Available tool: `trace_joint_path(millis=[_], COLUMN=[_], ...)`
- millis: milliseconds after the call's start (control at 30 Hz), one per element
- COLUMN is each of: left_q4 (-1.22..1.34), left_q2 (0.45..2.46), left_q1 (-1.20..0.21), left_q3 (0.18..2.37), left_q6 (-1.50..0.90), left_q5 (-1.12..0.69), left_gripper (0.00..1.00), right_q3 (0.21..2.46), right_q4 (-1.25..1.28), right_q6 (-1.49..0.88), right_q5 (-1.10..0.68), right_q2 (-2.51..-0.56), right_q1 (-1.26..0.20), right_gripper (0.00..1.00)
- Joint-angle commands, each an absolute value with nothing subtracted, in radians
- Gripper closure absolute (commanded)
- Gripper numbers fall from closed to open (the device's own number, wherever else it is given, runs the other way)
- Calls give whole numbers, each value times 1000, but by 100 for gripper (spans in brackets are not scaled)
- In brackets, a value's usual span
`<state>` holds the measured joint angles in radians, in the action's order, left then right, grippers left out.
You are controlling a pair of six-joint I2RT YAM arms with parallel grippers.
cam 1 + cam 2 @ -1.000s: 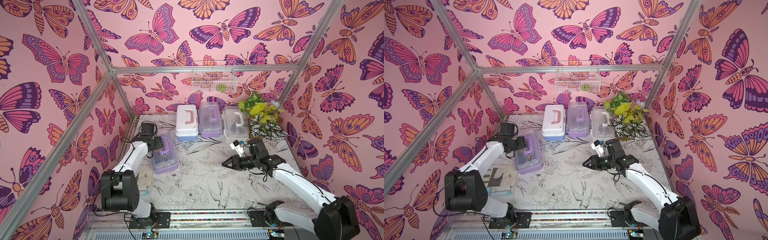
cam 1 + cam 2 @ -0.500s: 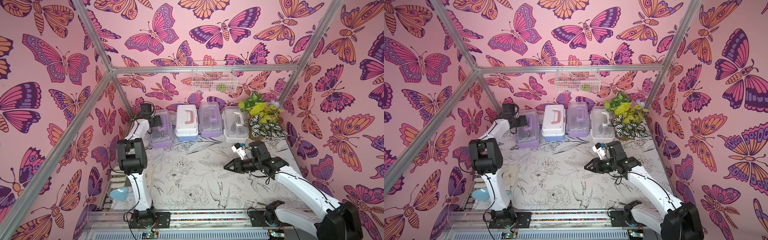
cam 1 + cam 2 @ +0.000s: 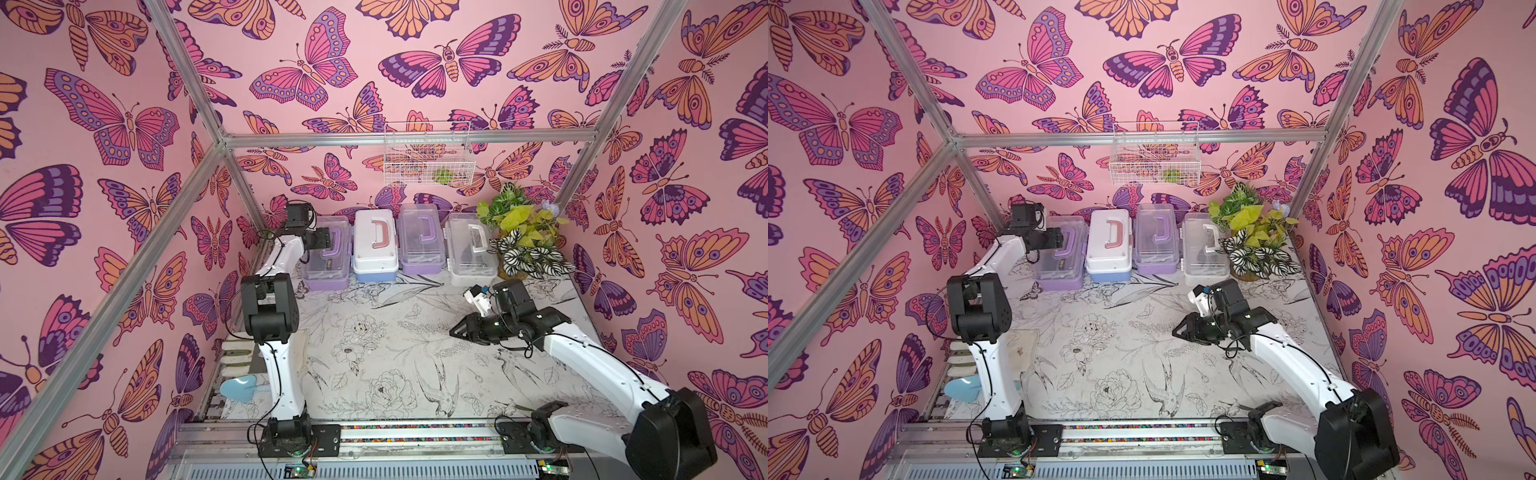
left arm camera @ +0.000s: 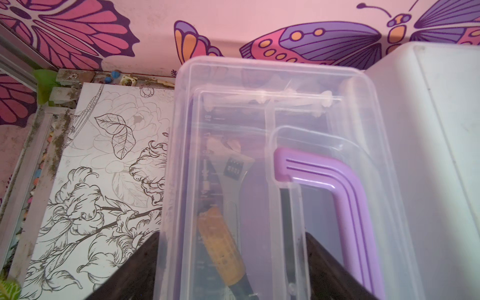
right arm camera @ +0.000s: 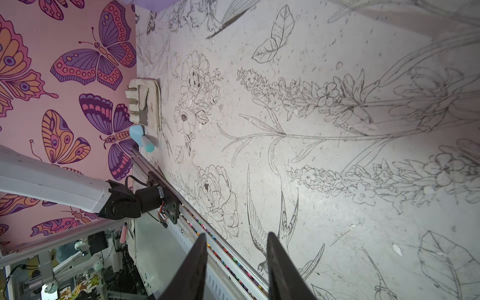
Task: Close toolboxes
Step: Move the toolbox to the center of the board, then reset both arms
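Several toolboxes stand in a row along the back wall with their lids down. From the left they are a lilac toolbox [image 3: 326, 259] [image 3: 1059, 262] with a clear lid, a blue one [image 3: 374, 247] with a white lid, a second lilac one [image 3: 419, 243] and a white one [image 3: 471, 251]. My left gripper [image 3: 322, 241] [image 3: 1054, 240] [image 4: 233, 262] is over the left lilac box. It is open wide, one finger outside the lid's edge and one by the purple handle [image 4: 345, 197]. My right gripper [image 3: 455, 331] [image 3: 1177, 330] [image 5: 236, 249] hovers over the table, partly open and holding nothing.
A wrench [image 4: 228, 187] with a yellow grip lies inside the left lilac box. A white wire basket [image 3: 428, 160] hangs on the back wall and a potted plant [image 3: 523, 237] fills the back right corner. A blue heart-shaped piece [image 3: 239, 388] and pale cloth [image 5: 142, 104] lie at the left edge.
The left arm carried the lilac toolbox from the left middle of the table to the back row, beside the blue one. Its jaws have since spread wider. The right arm barely moved.
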<state>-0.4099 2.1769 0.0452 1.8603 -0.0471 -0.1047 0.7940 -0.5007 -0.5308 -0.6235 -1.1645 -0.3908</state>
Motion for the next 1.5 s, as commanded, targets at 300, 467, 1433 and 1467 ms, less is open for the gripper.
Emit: trace_joint_path(millis=[300,467,1433,1467], left_q4=[-340,-27,898,885], left_q2=[1818,1501,1551,1547], left_q1=[20,13,22,22], left_q3=[1518,1001,376,379], left_q6=[-43,-120,7,7], left_q5=[68,108,104,104], left_gripper=[3,3,2,2], right_q3=[903,910,399,398], right_q4=[-500,-481,813,812], right_q6=[-451,-325,-93,-92], right_q5=[-282,-65,245,245], right_q2=[-1164,-1227,-1502,-1499], right_q1=[-226,-160,-32,-33], right_gripper=[1,1,1,1])
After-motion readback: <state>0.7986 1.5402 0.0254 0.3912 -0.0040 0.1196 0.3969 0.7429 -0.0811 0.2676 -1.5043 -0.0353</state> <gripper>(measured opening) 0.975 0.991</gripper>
